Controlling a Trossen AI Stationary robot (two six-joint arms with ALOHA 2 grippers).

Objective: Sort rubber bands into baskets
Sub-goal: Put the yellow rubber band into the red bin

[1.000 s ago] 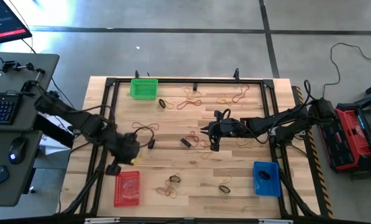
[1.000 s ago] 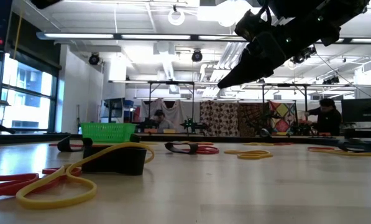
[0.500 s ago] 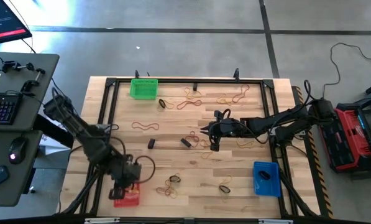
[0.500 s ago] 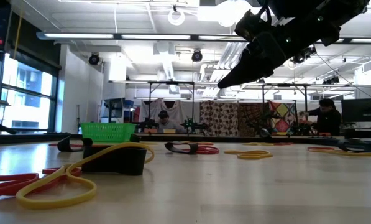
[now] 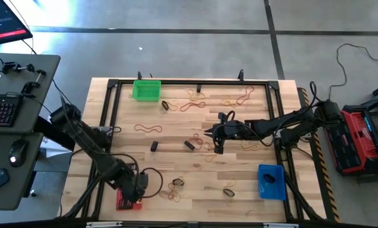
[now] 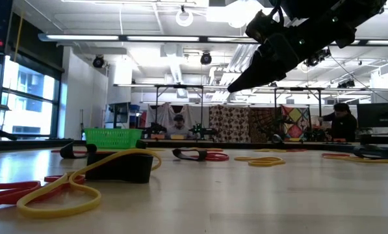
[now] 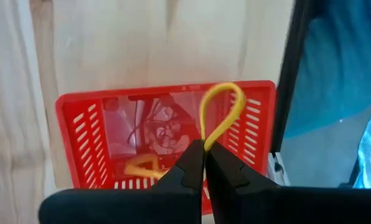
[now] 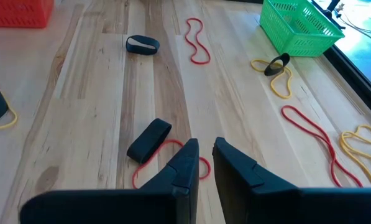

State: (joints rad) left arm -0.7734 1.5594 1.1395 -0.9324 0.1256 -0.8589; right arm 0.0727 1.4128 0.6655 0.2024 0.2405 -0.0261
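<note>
My left gripper [image 7: 203, 163] has swung from the left part of the desk [image 5: 195, 158] down to the near left corner and now hangs directly over the red basket [image 7: 86, 124]. That puts this carry at its last step, as I judge it: only the release is left. The jaws are pressed fully together on a yellow rubber band [image 7: 221, 115], whose free end stands up from the fingertips as a narrow, smooth loop above the basket's inside. The basket already holds a yellowish band near the wall closest to me.

My right gripper [image 8: 201, 163] waits over the middle of the desk, unmoved, jaws nearly closed with a slim gap and nothing between them; a black band [image 8: 149, 138] and a red band [image 8: 166, 163] lie just beneath it. Many more bands lie scattered, so the sorting is far from done.
</note>
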